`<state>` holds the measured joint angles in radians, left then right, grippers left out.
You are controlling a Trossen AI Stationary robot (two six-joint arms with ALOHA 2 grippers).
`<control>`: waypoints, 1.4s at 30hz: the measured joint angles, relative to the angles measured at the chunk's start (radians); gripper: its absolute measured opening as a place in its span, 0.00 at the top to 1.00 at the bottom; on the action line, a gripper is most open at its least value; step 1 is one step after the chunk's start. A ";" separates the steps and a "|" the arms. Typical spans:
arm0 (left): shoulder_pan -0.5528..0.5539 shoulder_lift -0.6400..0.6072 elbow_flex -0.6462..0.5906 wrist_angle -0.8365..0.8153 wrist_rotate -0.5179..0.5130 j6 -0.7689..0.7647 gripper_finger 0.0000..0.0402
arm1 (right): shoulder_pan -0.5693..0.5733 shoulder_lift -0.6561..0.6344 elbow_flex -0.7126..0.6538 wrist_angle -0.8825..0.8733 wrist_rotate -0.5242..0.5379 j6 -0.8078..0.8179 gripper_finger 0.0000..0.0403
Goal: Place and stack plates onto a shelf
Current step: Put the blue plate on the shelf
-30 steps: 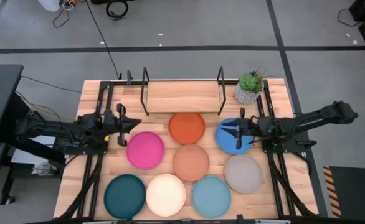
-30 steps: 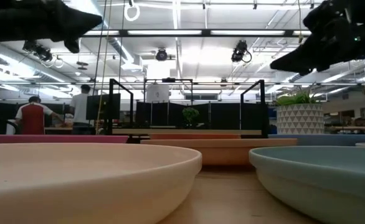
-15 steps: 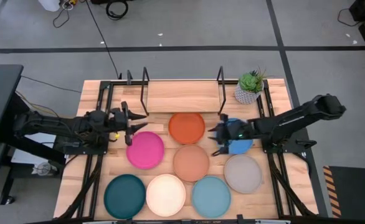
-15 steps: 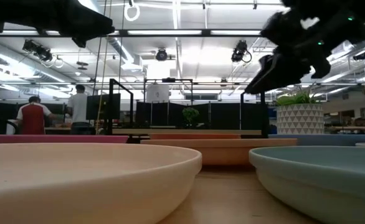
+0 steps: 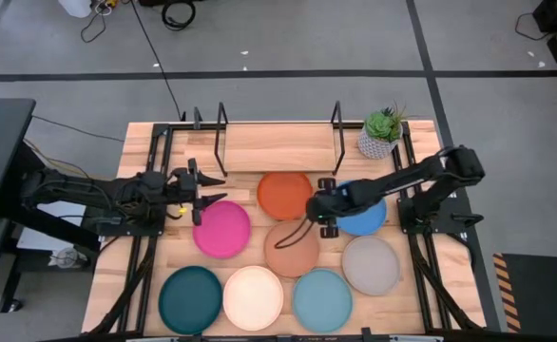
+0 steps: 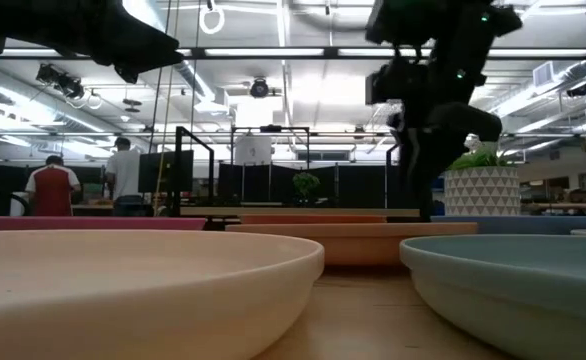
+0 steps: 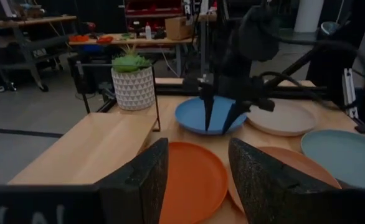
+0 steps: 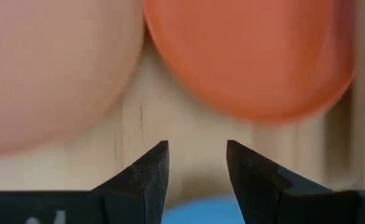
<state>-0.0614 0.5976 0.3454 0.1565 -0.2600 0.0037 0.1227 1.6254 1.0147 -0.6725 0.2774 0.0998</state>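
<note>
Plates lie flat on the table (image 5: 145, 142), eight in all, at six o'clock from the empty shelf (image 5: 278, 144). Right tool (image 5: 322, 206), fingers apart, hangs between orange plate (image 5: 285, 195) and blue plate (image 5: 366, 217). Left tool (image 5: 205, 185), fingers apart, hovers beside pink plate (image 5: 222, 229).

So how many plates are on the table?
8. Back row: pink plate, orange plate, blue plate. Middle: terracotta plate, grey plate. Front: teal plate, cream plate, light blue plate.
</note>
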 joint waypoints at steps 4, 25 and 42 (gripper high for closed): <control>0.000 0.000 0.000 0.003 0.000 -0.017 0.56 | -0.010 0.044 0.066 -0.152 -0.105 0.137 0.60; 0.000 -0.002 0.000 -0.004 0.000 -0.017 0.56 | -0.015 0.150 0.027 -0.252 -0.201 0.383 0.71; 0.004 -0.002 0.000 0.002 -0.001 -0.007 0.56 | -0.004 -0.018 0.033 -0.309 -0.306 0.314 0.96</control>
<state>-0.0570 0.5957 0.3454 0.1581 -0.2610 -0.0036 0.1191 1.6075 1.0473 -0.9814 -0.0286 0.4142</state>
